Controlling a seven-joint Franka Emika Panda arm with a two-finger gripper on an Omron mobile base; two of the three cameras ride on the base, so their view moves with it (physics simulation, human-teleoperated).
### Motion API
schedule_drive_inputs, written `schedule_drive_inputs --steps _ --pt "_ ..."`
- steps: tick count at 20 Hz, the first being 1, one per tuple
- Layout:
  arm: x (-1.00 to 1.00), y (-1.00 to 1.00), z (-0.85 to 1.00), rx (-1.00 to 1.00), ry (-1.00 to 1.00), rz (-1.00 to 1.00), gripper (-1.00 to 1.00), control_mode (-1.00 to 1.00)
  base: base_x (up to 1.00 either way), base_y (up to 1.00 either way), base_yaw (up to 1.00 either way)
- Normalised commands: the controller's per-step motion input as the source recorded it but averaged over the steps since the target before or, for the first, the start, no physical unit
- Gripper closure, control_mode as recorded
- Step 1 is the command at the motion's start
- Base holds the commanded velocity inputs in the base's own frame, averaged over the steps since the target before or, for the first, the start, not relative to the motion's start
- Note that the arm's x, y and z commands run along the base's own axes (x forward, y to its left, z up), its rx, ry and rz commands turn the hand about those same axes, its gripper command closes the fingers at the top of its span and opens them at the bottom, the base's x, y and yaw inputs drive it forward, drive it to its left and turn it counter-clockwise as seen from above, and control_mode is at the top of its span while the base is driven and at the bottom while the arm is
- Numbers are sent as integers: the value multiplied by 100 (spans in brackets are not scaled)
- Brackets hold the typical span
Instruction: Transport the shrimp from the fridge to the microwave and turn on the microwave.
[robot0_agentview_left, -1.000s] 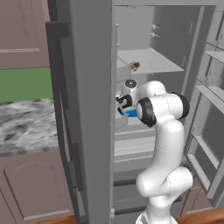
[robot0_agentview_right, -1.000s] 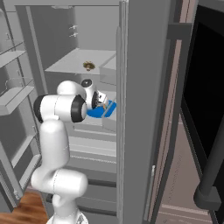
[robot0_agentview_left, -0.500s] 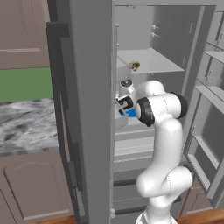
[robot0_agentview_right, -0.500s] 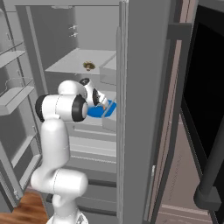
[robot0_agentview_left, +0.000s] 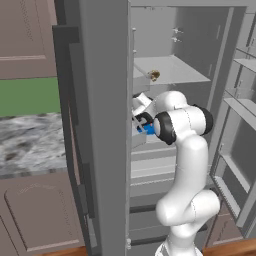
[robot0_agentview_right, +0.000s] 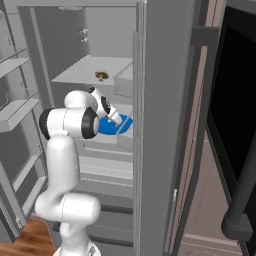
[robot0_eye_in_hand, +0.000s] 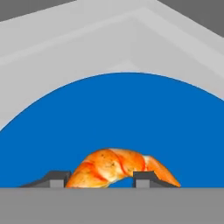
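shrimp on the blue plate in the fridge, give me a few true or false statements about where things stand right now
1. The curved orange shrimp lies on a round blue plate. True.
2. The gripper has a dark finger tip on each side of the shrimp. True.
3. The blue plate sits on the marbled grey counter. False: it sits on a shelf inside the tall grey fridge.
4. The fridge doors are shut. False: they stand open, with the white arm reaching inside.
5. A small brown roundish lump rests on the shelf above the plate. True.
6. The shrimp is hanging in the air, clear of the plate. False: it lies on the plate.
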Motion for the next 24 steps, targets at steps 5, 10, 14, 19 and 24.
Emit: schedule_drive_inputs --steps 5,10,14,19,24 --pt "-40 0 -48 9 -13 -25 100 -100 0 0 0" --pt "-13 -1 0 9 -44 -8 100 -100 0 0 0" --pt "-41 -7 -9 8 -46 -4 100 -100 0 0 0" --pt "-53 0 13 0 -19 9 100 -100 0 0 0" --pt "-50 0 71 2 -2 5 100 -100 0 0 0"
